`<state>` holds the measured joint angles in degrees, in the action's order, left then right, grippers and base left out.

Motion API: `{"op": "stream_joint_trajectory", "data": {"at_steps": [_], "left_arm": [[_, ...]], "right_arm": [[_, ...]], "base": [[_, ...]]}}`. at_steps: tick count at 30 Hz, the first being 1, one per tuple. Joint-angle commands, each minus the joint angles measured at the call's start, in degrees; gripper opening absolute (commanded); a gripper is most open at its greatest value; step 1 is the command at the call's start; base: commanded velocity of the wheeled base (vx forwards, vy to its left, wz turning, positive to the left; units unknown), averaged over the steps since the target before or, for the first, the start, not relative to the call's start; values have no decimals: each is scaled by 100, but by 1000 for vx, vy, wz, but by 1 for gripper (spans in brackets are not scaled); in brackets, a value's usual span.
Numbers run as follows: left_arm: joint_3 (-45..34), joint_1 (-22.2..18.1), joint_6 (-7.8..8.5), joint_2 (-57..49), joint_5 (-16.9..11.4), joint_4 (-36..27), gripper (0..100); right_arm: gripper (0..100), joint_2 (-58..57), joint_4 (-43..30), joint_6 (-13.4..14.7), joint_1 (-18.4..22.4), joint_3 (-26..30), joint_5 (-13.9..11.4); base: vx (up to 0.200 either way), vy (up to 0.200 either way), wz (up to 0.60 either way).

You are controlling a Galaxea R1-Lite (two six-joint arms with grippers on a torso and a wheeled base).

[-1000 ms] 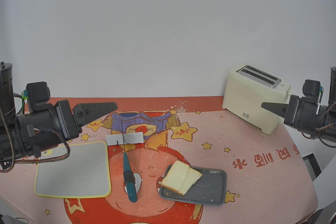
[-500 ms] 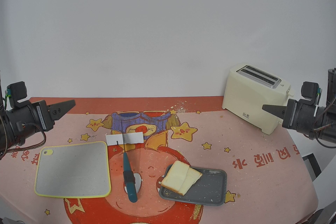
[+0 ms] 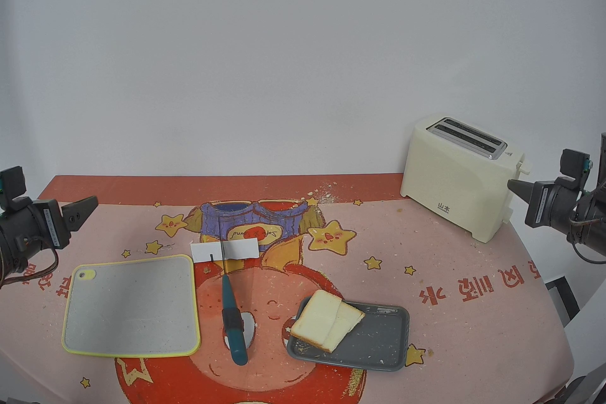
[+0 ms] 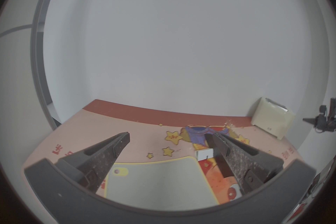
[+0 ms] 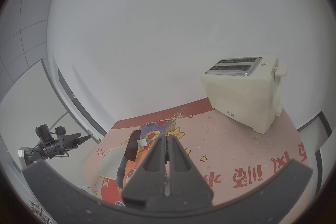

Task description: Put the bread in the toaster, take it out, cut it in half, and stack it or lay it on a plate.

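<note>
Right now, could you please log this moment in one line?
bread: on tray | toaster: empty | knife: on table | left gripper: open | right gripper: shut

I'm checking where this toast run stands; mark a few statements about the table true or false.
1. The bread lies on the grey tray. True.
2. The knife rests on the cutting board. False: it lies on the tablecloth between board and tray.
3. A slice stands in the toaster. False: both slots look empty.
4. The left gripper is open and holds nothing. True.
5. The right gripper grips the knife. False: it is shut and empty, near the toaster.
</note>
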<state>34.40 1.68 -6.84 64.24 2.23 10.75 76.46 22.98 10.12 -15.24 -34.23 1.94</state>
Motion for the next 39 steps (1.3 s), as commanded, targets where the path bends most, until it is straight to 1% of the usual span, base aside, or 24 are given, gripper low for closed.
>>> {"op": "stream_joint_trajectory", "data": {"at_steps": [1, 2, 3, 4, 5, 8, 10, 11, 15, 17, 19, 20, 23, 26, 28, 30, 31, 32, 33, 34, 35, 37, 38, 39], "left_arm": [[-452, -177, 236, -1028, 14, -56, 100], [-522, -195, 236, -1089, 49, -91, 100], [-522, -195, 236, -1089, 49, -91, 100], [-760, -221, 262, -1098, 120, -108, 100], [-900, -221, 315, -1125, 172, -82, 100], [-1164, -212, 833, -1406, 234, -82, 100], [-1181, -212, 1027, -1740, 243, -108, 100], [-1208, -203, 1062, -1872, 225, -126, 100], [-1559, -221, 1053, -2355, 216, -135, 100], [-1753, -221, 1097, -2724, 260, -135, 100], [-1876, -212, 1097, -3058, 313, -144, 100], [-2078, -221, 1097, -3577, 322, -161, 100], [-2509, -212, 1106, -4377, 287, -179, 100], [-2676, -195, 1097, -5009, 278, -223, 100], [-2816, -177, 1106, -5431, 234, -381, 100], [-3010, -186, 1115, -5976, 146, -750, 100], [-3027, -195, 1132, -6143, 111, -855, 100], [-3089, -195, 1238, -6424, 32, -1181, 100], [-3089, -186, 1343, -6424, 32, -1269, 100], [-3124, -195, 1343, -6424, 41, -1242, 100], [-3168, -203, 1308, -6407, 41, -1233, 100], [-3256, -195, 1088, -6424, 23, -1181, 100], [-3273, -195, 895, -6424, 5, -1154, 100], [-3282, -195, 745, -6424, -12, -1128, 100]], "right_arm": [[0, -140, 1174, -634, 276, 883, 351], [0, -131, 1429, -687, 276, 989, 360], [0, -131, 1429, -687, 276, 989, 360], [0, -96, 1771, -739, 293, 1094, 386], [0, -79, 1921, -739, 302, 1138, 430], [0, -158, 2202, -748, 390, 1252, 729], [0, -342, 2237, -748, 390, 1323, 791], [0, -518, 2211, -757, 390, 1384, 791], [0, -1089, 2053, -889, 399, 1639, 764], [0, -1212, 1965, -889, 425, 1841, 799], [0, -1371, 1974, -889, 443, 2026, 791], [0, -1634, 1947, -906, 443, 2210, 764], [0, -1933, 1938, -898, 452, 2386, 747], [0, -2320, 1938, -906, 478, 2702, 738], [0, -2663, 1912, -915, 496, 2922, 738], [0, -2953, 1815, -915, 548, 3124, 738], [0, -3040, 1763, -915, 583, 3195, 729], [0, -3313, 1560, -933, 689, 3353, 720], [0, -3480, 1420, -942, 733, 3414, 720], [0, -3752, 1174, -950, 759, 3414, 720], [0, -3963, 954, -950, 759, 3414, 720], [0, -4491, 374, -959, 777, 3406, 720], [0, -4798, -4, -1003, 777, 3406, 711], [0, -5071, -408, -1082, 777, 3406, 703]], "base": [[0, 0, 0], [0, 0, 0], [0, 0, 0], [0, 0, 0], [0, 0, 0], [0, 0, 0], [0, 0, 0], [0, 0, 0], [0, 0, 0], [0, 0, 0], [0, 0, 0], [0, 0, 0], [0, 0, 0], [0, 0, 0], [0, 0, 0], [0, 0, 0], [0, 0, 0], [0, 0, 0], [0, 0, 0], [0, 0, 0], [0, 0, 0], [0, 0, 0], [0, 0, 0], [0, 0, 0]]}}
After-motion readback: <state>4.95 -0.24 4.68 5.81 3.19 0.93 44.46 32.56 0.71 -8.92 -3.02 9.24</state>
